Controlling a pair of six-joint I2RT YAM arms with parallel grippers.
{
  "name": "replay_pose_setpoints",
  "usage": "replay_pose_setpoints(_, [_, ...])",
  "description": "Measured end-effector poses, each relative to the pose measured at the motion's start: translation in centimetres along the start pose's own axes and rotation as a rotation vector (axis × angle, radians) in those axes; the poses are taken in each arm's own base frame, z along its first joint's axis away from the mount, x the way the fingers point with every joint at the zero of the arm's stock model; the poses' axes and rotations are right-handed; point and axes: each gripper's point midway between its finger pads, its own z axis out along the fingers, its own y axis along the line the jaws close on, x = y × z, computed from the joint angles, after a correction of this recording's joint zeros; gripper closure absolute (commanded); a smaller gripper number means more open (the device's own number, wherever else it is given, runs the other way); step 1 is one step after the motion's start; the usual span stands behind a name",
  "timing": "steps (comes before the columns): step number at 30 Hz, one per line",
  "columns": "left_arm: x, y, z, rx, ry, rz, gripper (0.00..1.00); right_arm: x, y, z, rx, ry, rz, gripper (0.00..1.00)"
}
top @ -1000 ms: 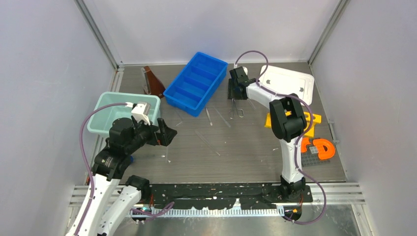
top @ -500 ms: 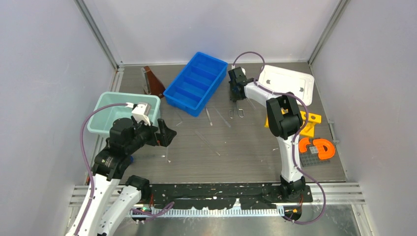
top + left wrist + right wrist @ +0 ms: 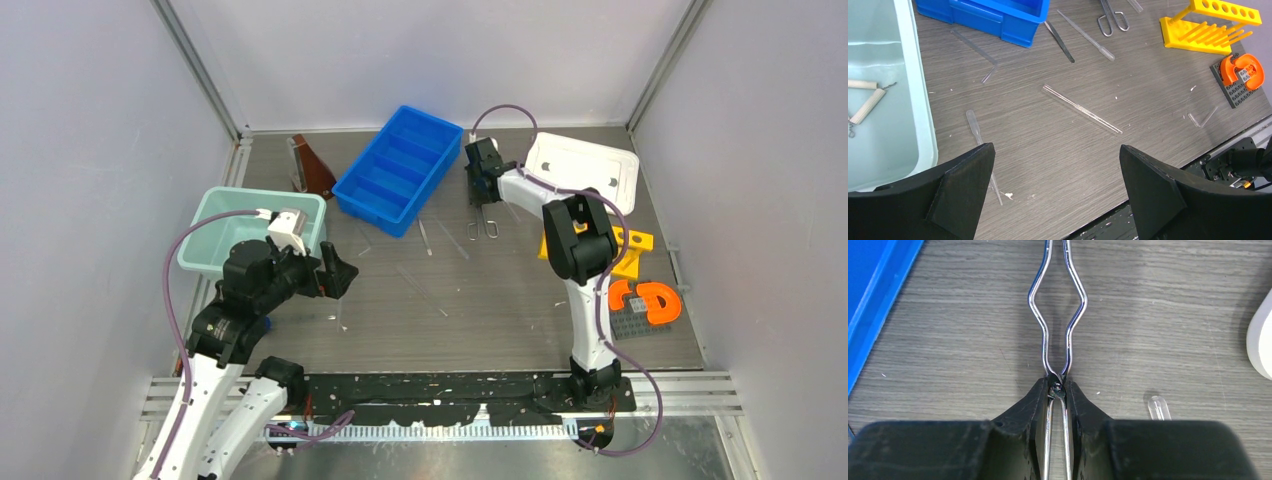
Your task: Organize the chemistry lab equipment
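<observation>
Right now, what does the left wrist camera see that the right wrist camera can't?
Only the left wrist: the teal bin, the yellow rack, a glass rod and the open left gripper. Only the right wrist: the right gripper pinching the tongs at their pivot, plus the white lid at the edge. Both: the tongs, the blue tray and the table.

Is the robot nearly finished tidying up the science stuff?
Not nearly. Done: the white triangle lies in the teal tub. In hand: the right gripper is shut on the metal tongs. Left: the glass rod, dropper and yellow rack lie out on the table, and the left gripper is open.
</observation>
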Motion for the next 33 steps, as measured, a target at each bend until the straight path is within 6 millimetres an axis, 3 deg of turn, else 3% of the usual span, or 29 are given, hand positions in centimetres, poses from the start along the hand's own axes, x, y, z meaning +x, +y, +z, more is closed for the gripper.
replay_pose_setpoints(7, [0.0, 0.3, 0.0, -0.016, -0.003, 0.003, 0.0, 0.2, -0.8, -2.2, 0.012, -0.01, -0.003, 0.95])
replay_pose_setpoints(15, [0.2, 0.5, 0.4, -0.021, 0.019, 0.011, 0.0, -0.7, -1.8, -9.0, -0.015, -0.097, 0.062, 0.94])
replay_pose_setpoints(22, [0.7, -0.2, 1.2, 0.015, 0.069, -0.022, 0.03, 1.5, -1.9, -15.0, -0.114, -0.157, 0.157, 0.94])
replay_pose_setpoints(27, [0.1, -1.3, 1.8, 0.061, 0.101, -0.075, 0.04, 5.0, 0.2, -18.3, -0.236, -0.17, 0.202, 0.94])
replay_pose_setpoints(33, [-0.5, -2.8, 2.7, 0.127, 0.116, -0.162, 0.06, 8.7, 5.7, -21.7, -0.442, -0.172, 0.218, 0.94])
